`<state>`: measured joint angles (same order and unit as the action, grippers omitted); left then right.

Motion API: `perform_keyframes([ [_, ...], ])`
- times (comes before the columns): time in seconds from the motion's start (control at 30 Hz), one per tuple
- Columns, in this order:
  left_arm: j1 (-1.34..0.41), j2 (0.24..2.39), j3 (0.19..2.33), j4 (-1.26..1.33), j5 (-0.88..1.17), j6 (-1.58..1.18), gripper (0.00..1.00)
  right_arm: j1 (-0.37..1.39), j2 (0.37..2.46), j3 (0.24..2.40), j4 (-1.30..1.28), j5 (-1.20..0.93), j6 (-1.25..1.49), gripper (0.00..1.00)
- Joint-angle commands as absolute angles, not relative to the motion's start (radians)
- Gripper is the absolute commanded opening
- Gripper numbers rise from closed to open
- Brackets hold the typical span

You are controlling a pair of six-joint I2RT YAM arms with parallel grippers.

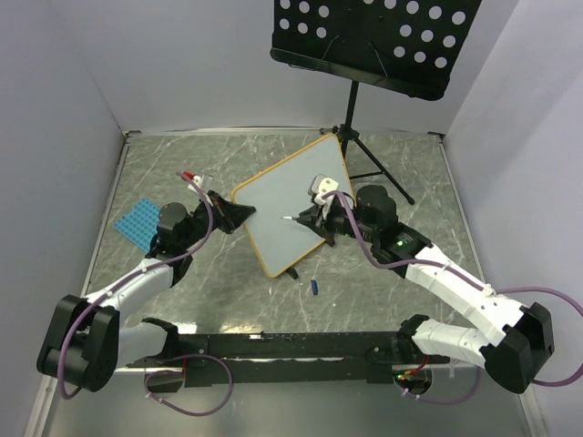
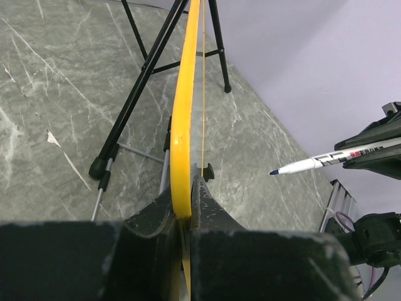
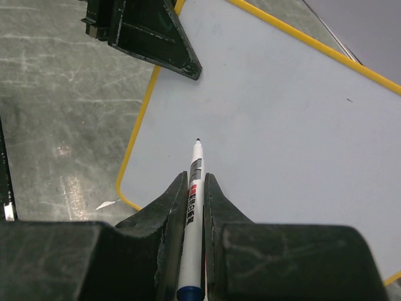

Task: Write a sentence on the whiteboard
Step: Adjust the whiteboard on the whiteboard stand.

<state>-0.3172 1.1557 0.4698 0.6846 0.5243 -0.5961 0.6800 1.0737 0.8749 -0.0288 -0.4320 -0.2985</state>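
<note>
a grey marbled table (image 1: 182, 291) sits boxed in by pale walls, and a black perforated music stand (image 1: 373, 41) rises at the back on tripod legs. near the middle of the table the whiteboard (image 1: 291, 205) is tipped up on edge, its orange-yellow frame facing the left arm.

from above the board reads as a slanted white panel. the left wrist view shows it edge-on as a thin yellow strip, with the stand's legs just behind it. the right wrist view also shows its face, which is plain white.

the left gripper (image 1: 239, 213) is clamped on the board's left rim, a finger pressed to each side of the frame. the right gripper (image 1: 314, 218) is closed around a marker (image 1: 296, 218) with its dark tip pointing at the board. in the left wrist view that tip stands just off the surface, not touching.

a blue studded mat (image 1: 138, 223) lies by the left arm, and a small blue cap (image 1: 314, 287) lies on the table below the board. a small white object at the board's upper right is too unclear to name.
</note>
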Motion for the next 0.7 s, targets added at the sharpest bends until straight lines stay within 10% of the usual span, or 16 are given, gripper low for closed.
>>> perform_keyframes([
  [0.0,-0.318,1.186,0.459,0.591,0.597,-0.494,0.01,0.695,1.077,0.931,0.005,-0.371,-0.279,0.00],
  [0.67,-0.316,1.172,0.446,0.604,0.650,-0.586,0.01,0.704,1.000,0.942,-0.135,-0.437,-0.346,0.00],
])
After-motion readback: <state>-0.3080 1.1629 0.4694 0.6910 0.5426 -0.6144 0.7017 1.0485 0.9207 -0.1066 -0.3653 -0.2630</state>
